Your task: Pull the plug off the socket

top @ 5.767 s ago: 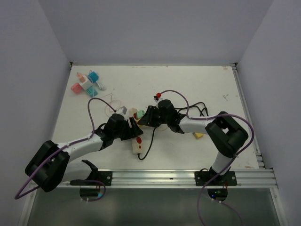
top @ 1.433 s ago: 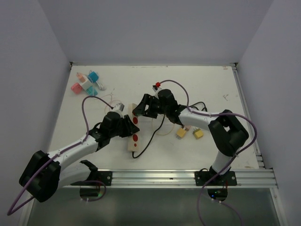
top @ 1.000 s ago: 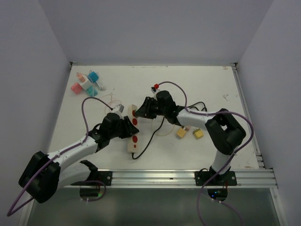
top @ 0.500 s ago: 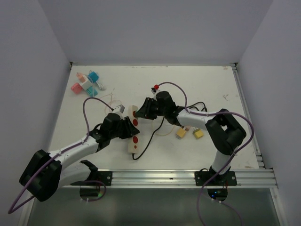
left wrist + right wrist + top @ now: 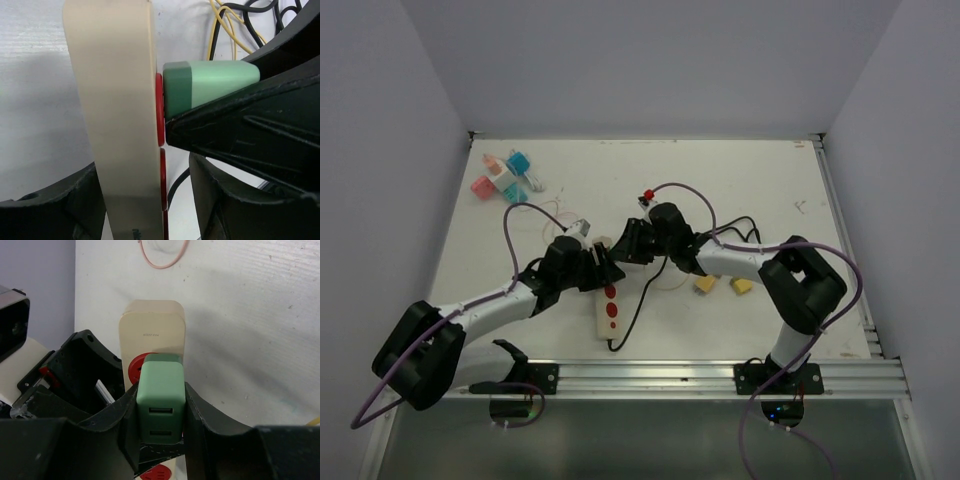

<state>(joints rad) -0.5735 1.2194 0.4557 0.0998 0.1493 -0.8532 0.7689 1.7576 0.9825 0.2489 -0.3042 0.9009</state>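
Desk (image 5: pixel 770 180): cream power strip (image 5: pixel 609 308) lies left of centre, toward near edge. Left gripper (image 5: pixel 145 207) straddles strip, jaws spread (slack, so little bracing). Right gripper (image 5: pixel 160 407) pinches green plug (image 5: pixel 161 382), flush against red socket (image 5: pixel 159 112), set for pulling.

This looks like a robotics lab test cell: a bare white desk (image 5: pixel 740 180) boxed in by plain pale walls (image 5: pixel 650 60), with an aluminium rail (image 5: pixel 650 376) along its near edge carrying bolted robot arms (image 5: pixel 750 262).
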